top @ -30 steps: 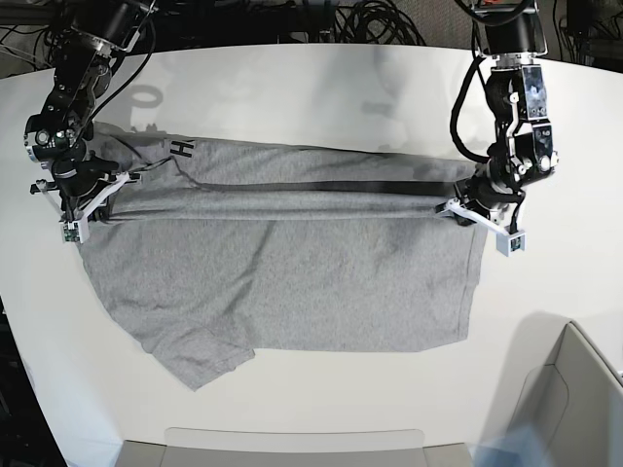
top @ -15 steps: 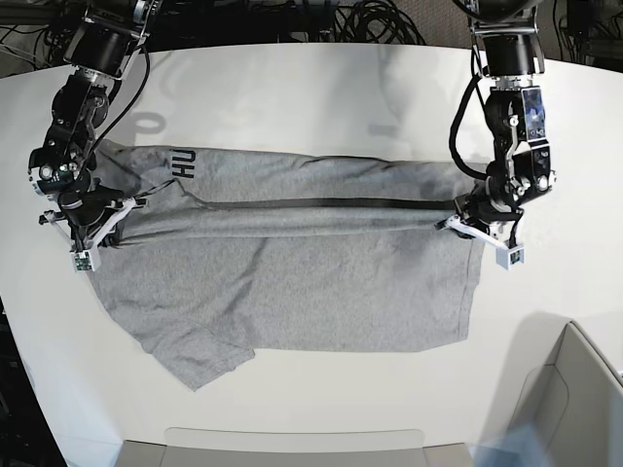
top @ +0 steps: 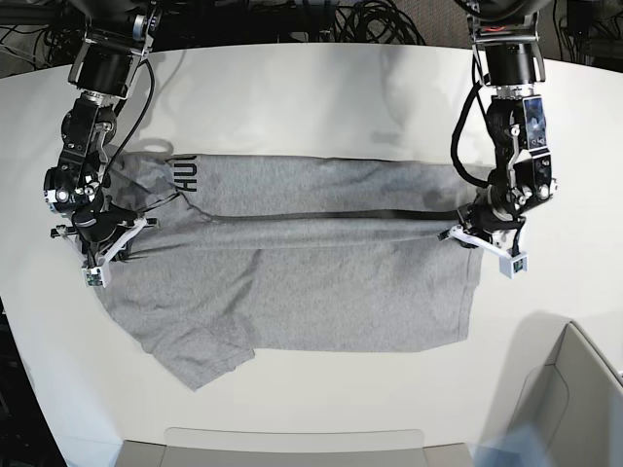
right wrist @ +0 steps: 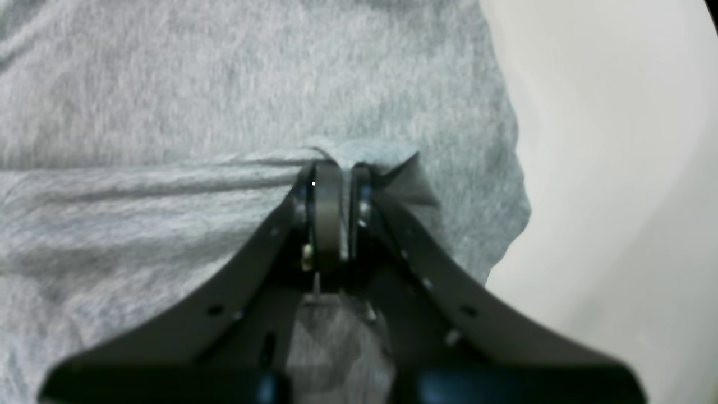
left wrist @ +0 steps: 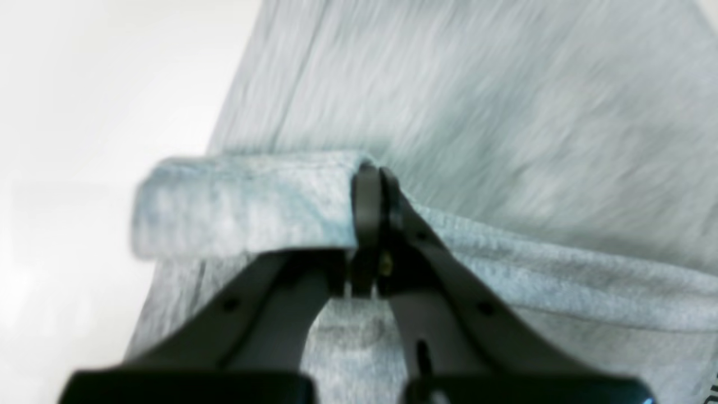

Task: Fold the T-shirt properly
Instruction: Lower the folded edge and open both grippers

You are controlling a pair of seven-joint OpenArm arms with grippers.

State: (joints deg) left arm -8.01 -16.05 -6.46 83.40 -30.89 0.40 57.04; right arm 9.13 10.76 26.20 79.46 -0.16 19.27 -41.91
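Observation:
The heather-grey T-shirt (top: 292, 282) lies spread on the white table (top: 311, 88). Its far part is folded forward, and the fold edge runs taut between my grippers. Black lettering (top: 185, 173) shows at the far left of the shirt. My left gripper (top: 474, 236) is shut on the shirt's edge at the right side; in the left wrist view the jaws (left wrist: 370, 174) pinch a rolled fold of grey cloth (left wrist: 241, 207). My right gripper (top: 109, 243) is shut on the shirt at the left side; in the right wrist view the jaws (right wrist: 336, 168) pinch a bunched edge (right wrist: 387, 163).
A grey bin (top: 574, 389) stands at the front right corner. A grey tray edge (top: 292, 448) lies along the front. Black cables (top: 370, 19) hang behind the table's far edge. Bare table shows to the right of the shirt (right wrist: 617, 168).
Both grippers have moved toward the front with the pinched edge, drawing the fold line lower over the shirt. More of the lettered side shows at the far left.

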